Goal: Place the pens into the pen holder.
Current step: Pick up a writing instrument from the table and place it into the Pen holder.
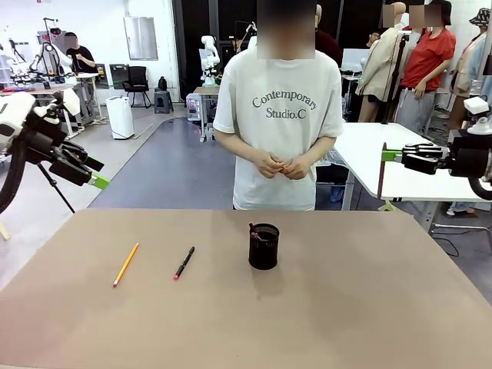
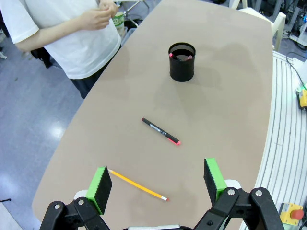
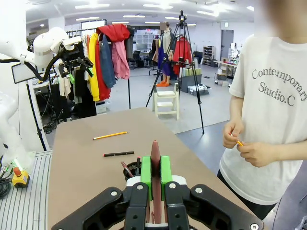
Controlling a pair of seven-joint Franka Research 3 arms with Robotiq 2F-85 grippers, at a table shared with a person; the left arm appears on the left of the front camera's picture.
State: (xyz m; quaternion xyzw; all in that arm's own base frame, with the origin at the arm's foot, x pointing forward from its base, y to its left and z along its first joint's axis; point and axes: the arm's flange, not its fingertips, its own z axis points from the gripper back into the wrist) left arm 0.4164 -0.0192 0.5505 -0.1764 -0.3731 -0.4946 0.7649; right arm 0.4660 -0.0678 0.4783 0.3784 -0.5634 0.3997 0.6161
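Holder [image 1: 264, 246] mid-frame seems to hold some pens [image 2: 188, 57]; pencil [image 1: 126, 264] and black pen [image 1: 184, 262] lie lower left; right gripper [image 3: 156, 165] clamped on brown pen [image 3: 155, 149], left gripper [image 2: 157, 181] wide apart.

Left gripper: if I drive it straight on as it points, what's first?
Probably the black pen, lying beyond the pencil; depth is unclear, so it could meet bare table beside it.

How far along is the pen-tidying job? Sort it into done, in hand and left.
Done: two pens stand in the pen holder. In hand: the right tool, raised at the side, is shut on the reddish-brown pen. Left: the yellow pencil and black pen lie on the table; the left tool is open.
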